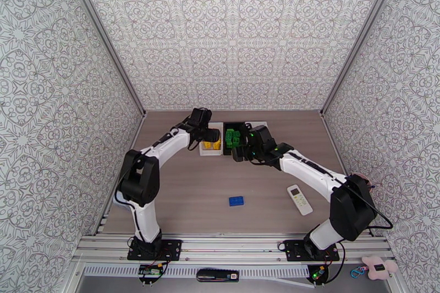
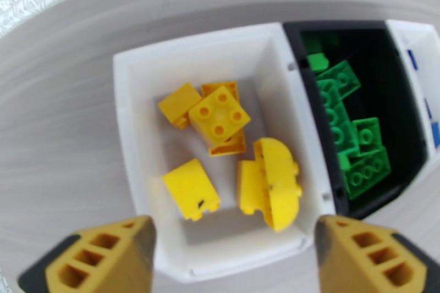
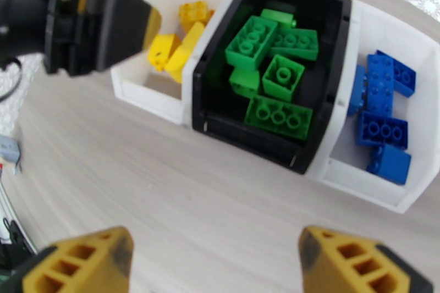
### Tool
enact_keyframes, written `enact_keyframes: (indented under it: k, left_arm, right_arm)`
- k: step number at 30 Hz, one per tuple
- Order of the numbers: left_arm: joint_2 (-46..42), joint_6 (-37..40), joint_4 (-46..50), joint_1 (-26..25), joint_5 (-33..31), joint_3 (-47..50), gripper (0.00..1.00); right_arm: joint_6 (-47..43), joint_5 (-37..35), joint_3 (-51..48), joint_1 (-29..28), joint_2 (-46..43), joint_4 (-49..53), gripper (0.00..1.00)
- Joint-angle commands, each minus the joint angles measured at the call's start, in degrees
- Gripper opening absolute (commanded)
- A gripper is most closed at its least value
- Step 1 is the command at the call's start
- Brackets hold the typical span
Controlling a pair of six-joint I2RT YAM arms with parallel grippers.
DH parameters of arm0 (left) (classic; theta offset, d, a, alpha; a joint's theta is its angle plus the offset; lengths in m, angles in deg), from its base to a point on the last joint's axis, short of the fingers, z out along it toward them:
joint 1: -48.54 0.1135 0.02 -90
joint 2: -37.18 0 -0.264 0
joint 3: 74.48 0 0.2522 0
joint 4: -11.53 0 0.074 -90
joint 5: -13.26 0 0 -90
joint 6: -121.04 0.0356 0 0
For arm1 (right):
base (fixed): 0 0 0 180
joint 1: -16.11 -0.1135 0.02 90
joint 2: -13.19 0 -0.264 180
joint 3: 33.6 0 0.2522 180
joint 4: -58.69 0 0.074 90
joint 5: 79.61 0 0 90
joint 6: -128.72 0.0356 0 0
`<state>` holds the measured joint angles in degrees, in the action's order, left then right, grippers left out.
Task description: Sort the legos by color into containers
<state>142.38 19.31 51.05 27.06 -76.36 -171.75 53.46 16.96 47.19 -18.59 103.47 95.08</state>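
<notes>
Legos are nearly all binned, folks! Yellow legos [image 2: 220, 115] lie in the left white bin [image 2: 132, 140], green legos [image 3: 250, 41] fill the black bin [image 3: 247, 143] right beside it, and blue legos [image 3: 382, 129] sit in the right white bin [image 3: 363, 189]. All three containers stand touching in a row at the far middle of the table [image 1: 192, 195].

One loose blue brick [image 1: 236, 200] lies alone on the near part of the table, well apart from the bins, with a white remote control [image 1: 300, 199] off to its right.

Up top, the left gripper [image 2: 234, 261] hangs over the yellow bin, jaws spread wide, nothing between them. The right gripper [image 3: 220, 264] hovers over bare table just in front of the black bin, jaws also wide apart and empty.
</notes>
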Motion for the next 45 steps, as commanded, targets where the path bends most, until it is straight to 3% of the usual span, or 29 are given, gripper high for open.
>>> enact_keyframes:
  k: [1,7,17,36,45]
  left_arm:
    - [-7.1,-1.0,-3.6,0.9,1.2,5.2,0.89]
    - [-17.9,-6.7,-6.9,3.7,2.2,17.0,0.95]
    - [-26.0,-6.1,-4.5,6.3,1.6,26.4,1.0]
    - [-27.5,-4.8,-4.8,7.0,2.3,28.5,1.0]
    - [-27.9,-4.9,-5.0,6.8,2.3,30.0,1.0]
  right_arm:
    - [-6.5,3.2,1.9,-1.8,-0.8,5.6,0.83]
    - [-17.7,2.8,4.3,-6.8,-0.2,17.4,0.84]
    - [-32.2,-3.5,10.3,-17.6,8.5,35.2,0.86]
    - [-36.2,-5.9,12.0,-20.4,21.5,35.3,0.84]
    - [-33.3,-6.1,11.9,-20.4,23.4,33.2,0.65]
